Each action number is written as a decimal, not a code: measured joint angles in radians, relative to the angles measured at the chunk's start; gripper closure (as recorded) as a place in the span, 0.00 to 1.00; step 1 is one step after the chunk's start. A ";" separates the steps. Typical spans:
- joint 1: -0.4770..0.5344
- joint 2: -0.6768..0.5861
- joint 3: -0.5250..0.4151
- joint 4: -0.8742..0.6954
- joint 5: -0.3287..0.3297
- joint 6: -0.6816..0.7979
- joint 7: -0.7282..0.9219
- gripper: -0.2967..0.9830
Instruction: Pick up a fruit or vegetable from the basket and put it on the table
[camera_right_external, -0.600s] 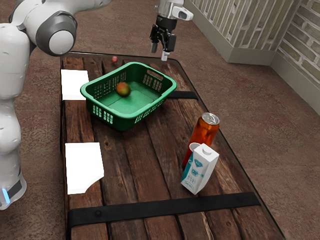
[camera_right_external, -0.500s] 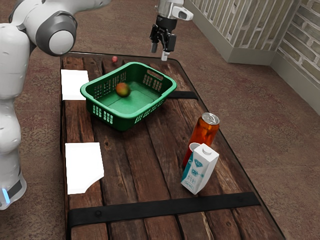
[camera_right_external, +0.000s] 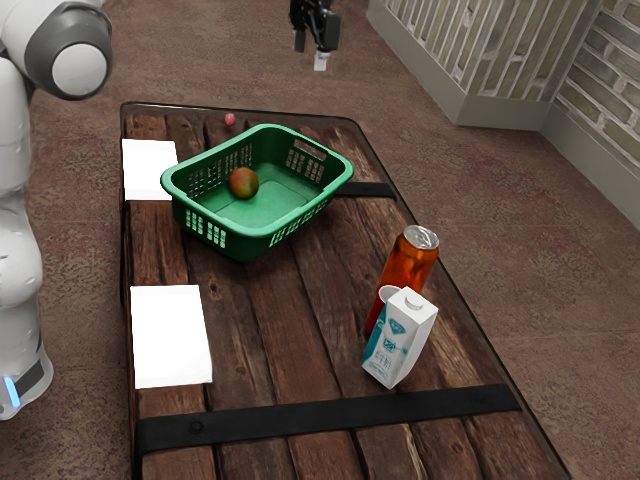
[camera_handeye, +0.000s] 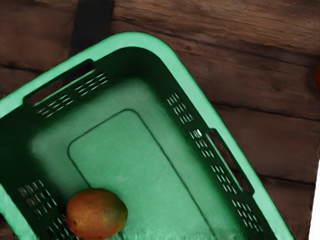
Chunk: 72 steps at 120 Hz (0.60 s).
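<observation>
Exterior view, top centre: end effector (camera_right_external: 310, 52) high above the worktop (camera_right_external: 275, 330), tips spread apart with nothing between them, presumably for clearance over the rim of the green basket (camera_right_external: 255, 245). Upper half, left of centre: mango-like fruit (camera_right_external: 243, 183) on the basket floor, close to one wall, probably checked from rolling out by the raised sides. Wrist view, lower left: same fruit, off-centre, hence apparently in need of a sideways correction before descent and closure. Exterior view, lower right: upright carton (camera_right_external: 400, 340) beside a red cup (camera_right_external: 374, 318) and an amber can (camera_right_external: 410, 262), grouped well apart from the basket, with room for placement on the planks between. Judged stage: approach, before grasp, lift and release. Main hazard: contact with the nearby wall during descent.
</observation>
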 joint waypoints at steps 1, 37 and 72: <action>-0.001 0.000 -0.001 0.000 0.008 -0.001 0.004 0.23; -0.051 0.167 -0.036 -0.035 0.020 -0.004 0.501 0.23; -0.024 0.250 -0.243 -0.049 0.139 0.100 0.983 0.23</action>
